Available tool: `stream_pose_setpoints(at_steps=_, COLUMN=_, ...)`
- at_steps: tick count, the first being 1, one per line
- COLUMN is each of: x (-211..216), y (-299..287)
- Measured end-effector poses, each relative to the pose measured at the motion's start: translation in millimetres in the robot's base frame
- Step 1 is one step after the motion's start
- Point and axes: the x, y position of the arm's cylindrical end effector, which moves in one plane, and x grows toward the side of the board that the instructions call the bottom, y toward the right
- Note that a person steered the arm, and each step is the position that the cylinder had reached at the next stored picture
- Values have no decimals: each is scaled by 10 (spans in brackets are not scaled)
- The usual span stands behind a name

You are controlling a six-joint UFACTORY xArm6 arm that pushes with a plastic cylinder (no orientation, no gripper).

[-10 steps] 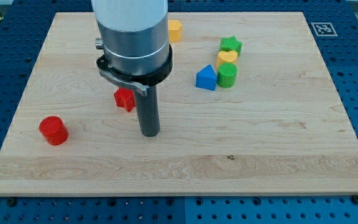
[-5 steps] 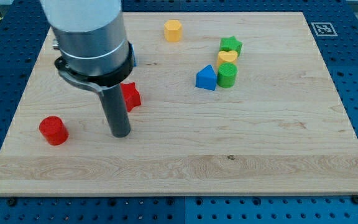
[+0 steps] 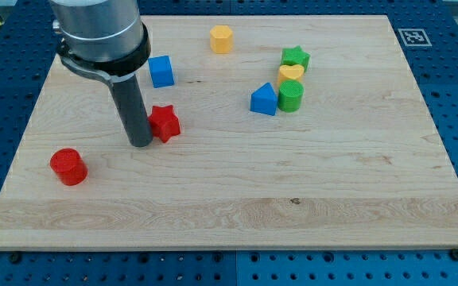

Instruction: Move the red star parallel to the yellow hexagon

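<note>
Red star [image 3: 164, 123] now has my tip [image 3: 141, 144] swung to its left, touching (no hand fitted); you'll push toward the yellow hexagon [image 3: 222, 38].

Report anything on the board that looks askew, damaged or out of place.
Nothing stands out. All blocks sit flat on the wooden board; my tip rests just to the view's left of the red star.

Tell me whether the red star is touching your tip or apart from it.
Touching, or very nearly: my tip sits right against the red star on its view-left edge, with no board visible between them.
</note>
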Motion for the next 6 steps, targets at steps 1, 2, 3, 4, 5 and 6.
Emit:
stream_pose_setpoints(at_steps=1, x=-45, y=9)
stream_pose_setpoints(at_steps=2, x=-96, y=99)
stream_pose_setpoints(at_steps=3, x=-107, y=189)
stream_pose_setpoints(at_steps=4, x=-158, y=249)
stream_pose_setpoints(at_steps=5, x=-307, y=331)
stream_pose_setpoints(at_steps=6, x=-433, y=378)
